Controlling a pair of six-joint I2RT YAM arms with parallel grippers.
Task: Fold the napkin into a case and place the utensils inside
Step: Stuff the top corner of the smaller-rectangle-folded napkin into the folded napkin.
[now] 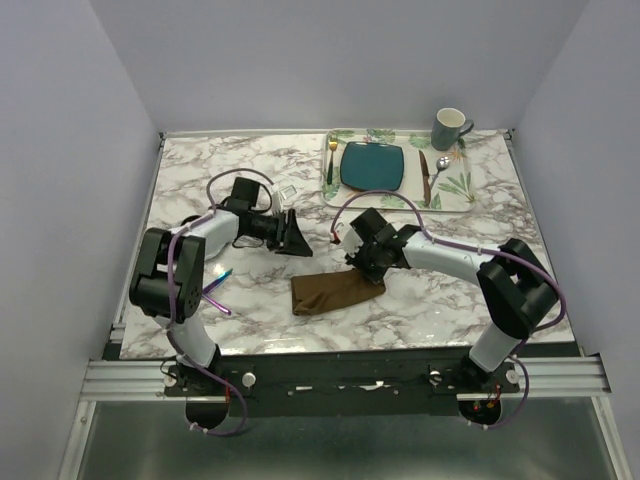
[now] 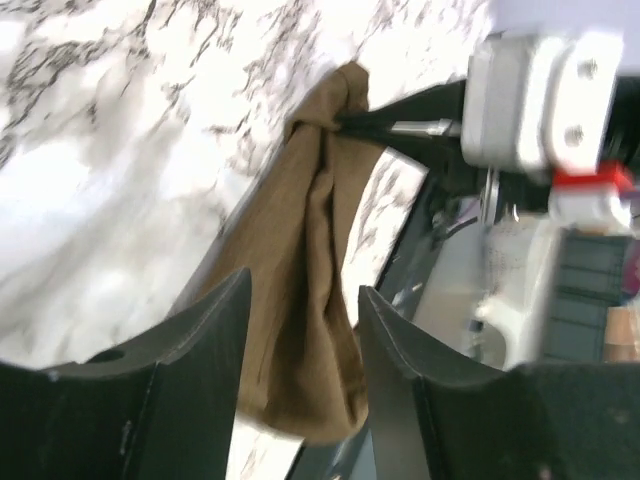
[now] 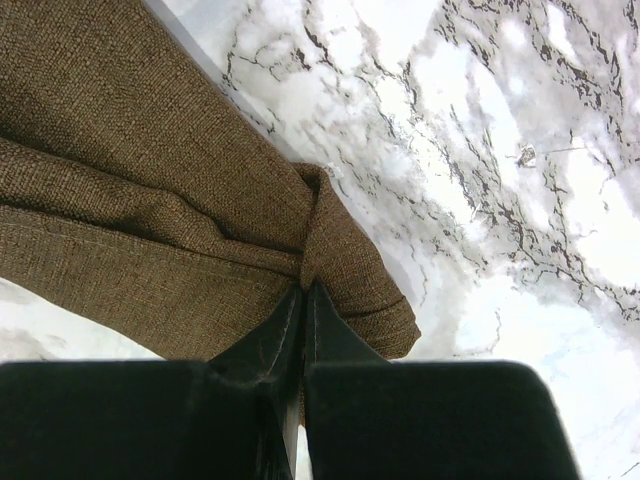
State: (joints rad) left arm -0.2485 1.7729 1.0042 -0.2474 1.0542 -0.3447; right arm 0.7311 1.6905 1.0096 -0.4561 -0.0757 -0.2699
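Observation:
The dark brown napkin (image 1: 328, 293) lies folded into a long strip on the marble table, near the front middle. My right gripper (image 1: 372, 272) is shut on its bunched right end, and in the right wrist view the fingertips (image 3: 305, 287) pinch a fold of the napkin (image 3: 130, 200). My left gripper (image 1: 296, 236) hangs open to the upper left of the cloth, not touching it. In the left wrist view the napkin (image 2: 300, 220) shows beyond that gripper's (image 2: 300, 285) spread fingers. Slim iridescent utensils (image 1: 217, 289) lie beside the left arm's base.
A leaf-printed placemat (image 1: 455, 185) at the back right carries a teal plate (image 1: 372, 166), a gold fork (image 1: 331, 158), a dark knife (image 1: 424, 178) and a spoon (image 1: 441, 166). A grey mug (image 1: 450, 128) stands at its far corner. White walls enclose the table.

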